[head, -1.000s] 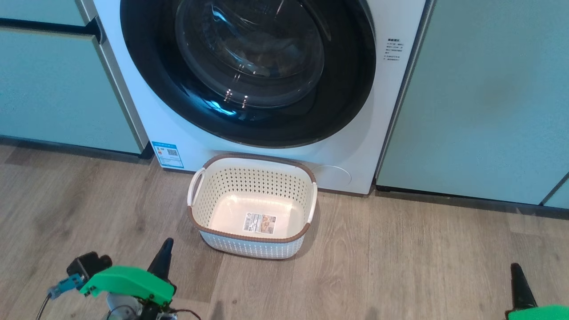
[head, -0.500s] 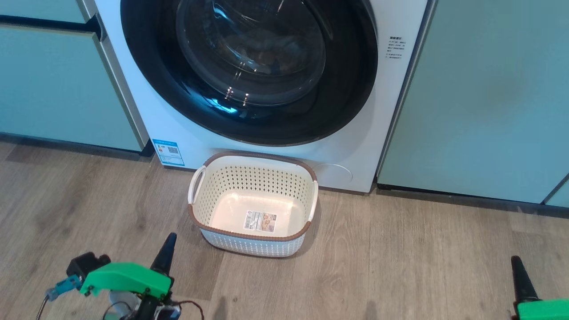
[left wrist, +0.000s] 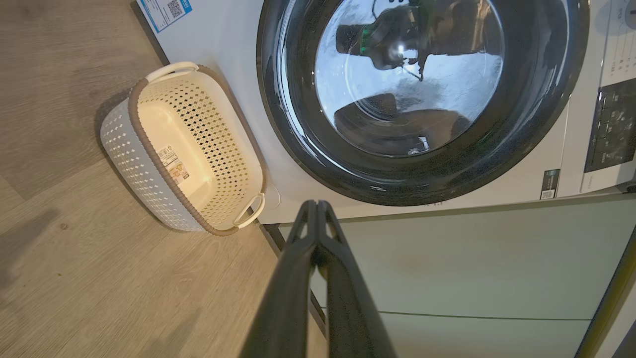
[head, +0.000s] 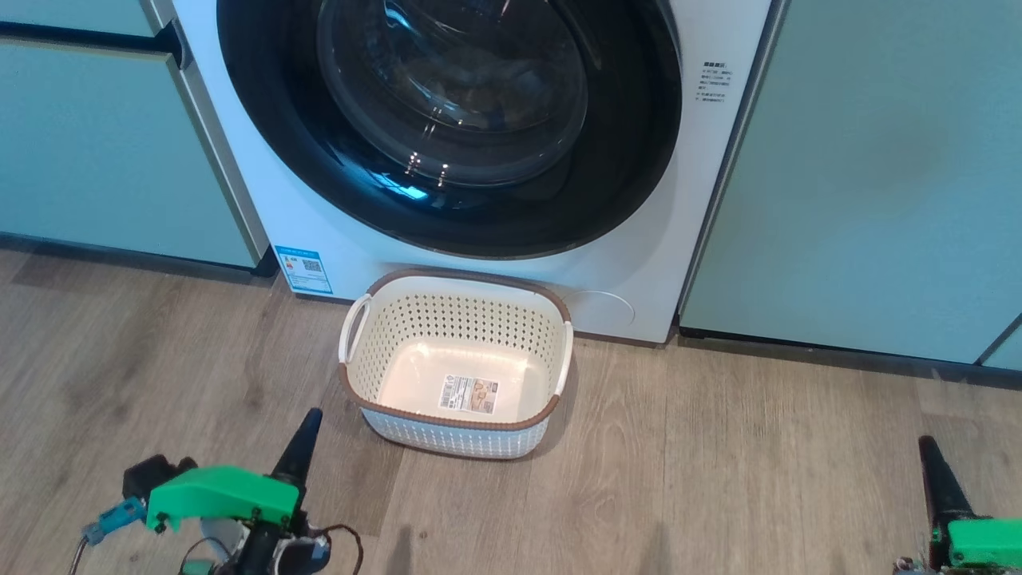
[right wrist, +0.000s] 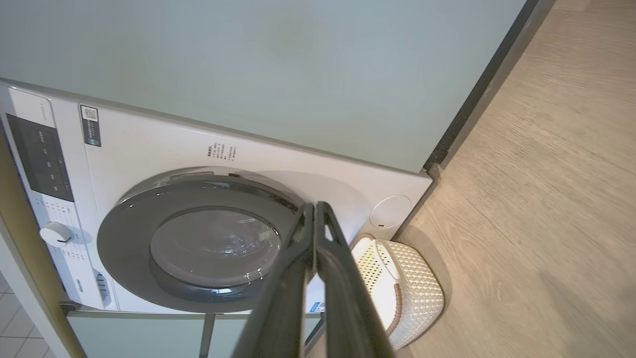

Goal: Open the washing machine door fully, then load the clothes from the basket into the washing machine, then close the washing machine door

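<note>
White front-loader, the washing machine (head: 335,231), stands ahead of both sets of fingers, and the washing machine door (head: 263,168), a glossy black ring, sits slightly ajar on its front. Glass bowl (head: 447,88) at the centre has a dim brownish lump behind it; cannot tell what it is. Left fingers (left wrist: 298,258) are pressed together tip to tip with nothing between them, and so are the right fingers (right wrist: 295,258); both pairs hang over the wood floor (head: 718,479) and touch nothing. Cream basket (head: 471,276) with a brown rim sits on the floor just ahead of and to the right of the left fingers' tip, well to the left of the right fingers, with its far side close against the machine's base under the door. Basket label (head: 470,394) lies flat on its bare floor, with a small photo and print too small to read. Blue label (head: 303,270), at the machine's lower corner ahead of the left fingers, has a QR code but the text is unreadable. Small dark print block (head: 713,80) beside the door's right edge is illegible. Round service flap (head: 607,307) sits just right of the basket. Right wrist view shows a dark control panel (right wrist: 39,159), a white knob (right wrist: 57,233) and a QR sticker (right wrist: 90,124), none readable. Pale green cabinets (head: 862,160) flank the machine on both sides.
</note>
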